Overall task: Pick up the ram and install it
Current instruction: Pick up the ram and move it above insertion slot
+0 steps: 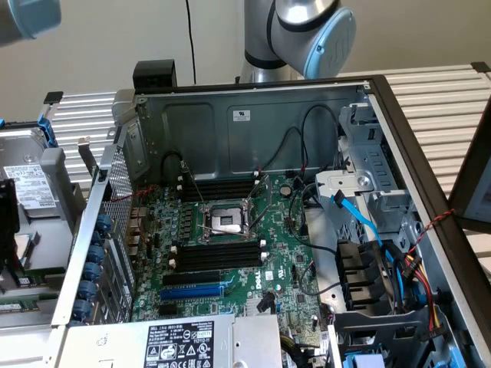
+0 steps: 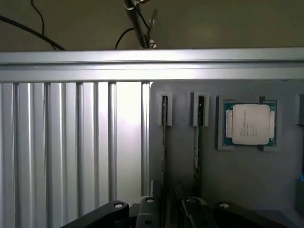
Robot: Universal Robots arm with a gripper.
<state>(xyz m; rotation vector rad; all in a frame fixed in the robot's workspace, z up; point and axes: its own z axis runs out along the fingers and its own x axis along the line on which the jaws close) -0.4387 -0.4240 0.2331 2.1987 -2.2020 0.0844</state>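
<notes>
Two ram sticks stand on edge in a grey holder (image 2: pixel 237 171) in the wrist view: one ram (image 2: pixel 164 137) and a second ram (image 2: pixel 196 152) with its green edge showing. My gripper (image 2: pixel 169 211) hangs over their near ends, open, its dark fingers (image 2: pixel 190 206) on either side of the first stick, with nothing gripped. In the exterior view, the open computer case (image 1: pixel 253 115) holds the green motherboard (image 1: pixel 284 261), with black memory slots (image 1: pixel 219 253) and white end clips beside the CPU socket (image 1: pixel 226 222).
A loose CPU chip (image 2: pixel 250 124) lies in the holder next to the sticks. The holder sits on a ribbed aluminium table (image 2: pixel 71 142). In the case are a blue slot (image 1: pixel 192 291), blue cables (image 1: pixel 357 215) and a drive cage (image 1: pixel 368 153). The arm's joint (image 1: pixel 314 34) stands behind the case.
</notes>
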